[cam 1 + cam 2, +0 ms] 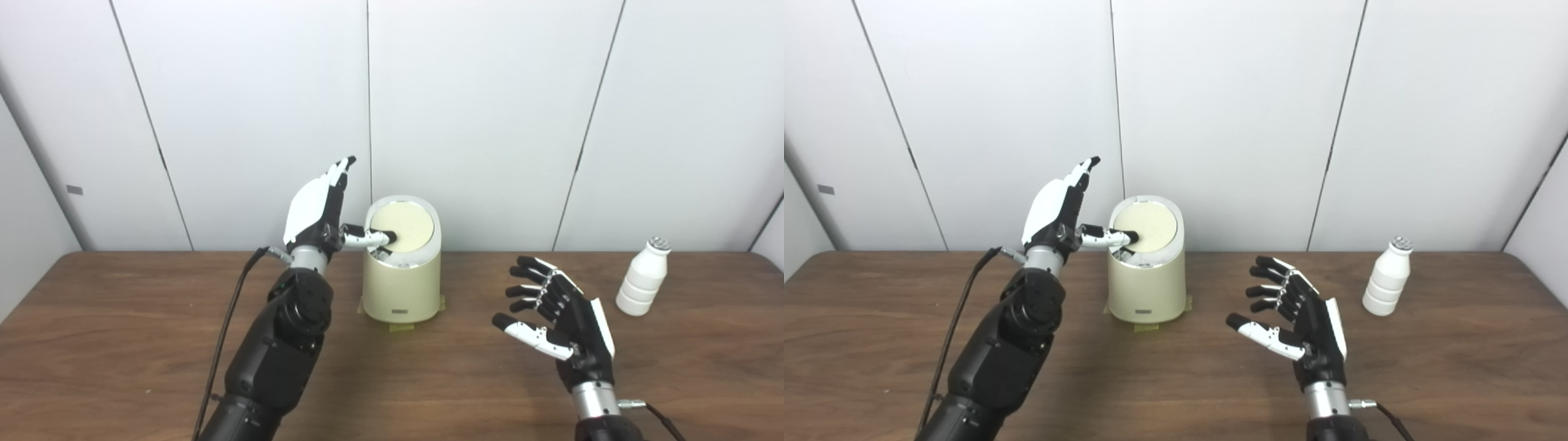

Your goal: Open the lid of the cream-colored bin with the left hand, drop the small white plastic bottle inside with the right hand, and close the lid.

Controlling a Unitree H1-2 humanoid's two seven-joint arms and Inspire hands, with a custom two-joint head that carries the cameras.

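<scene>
Left eye view: my left hand (315, 211) is raised, fingers straight, thumb on the smooth cream lid (404, 225) of the rounded bin (401, 282). Right hand (560, 312) splayed, empty; ribbed white bottle (643, 278) stands upright to the right of it on the wood-grain table (122, 318).

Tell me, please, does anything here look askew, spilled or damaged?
Nothing stands out. The cream bin stands upright on the table, the white bottle stands upright to its right, and nothing is spilled. The left hand touches the lid.
</scene>
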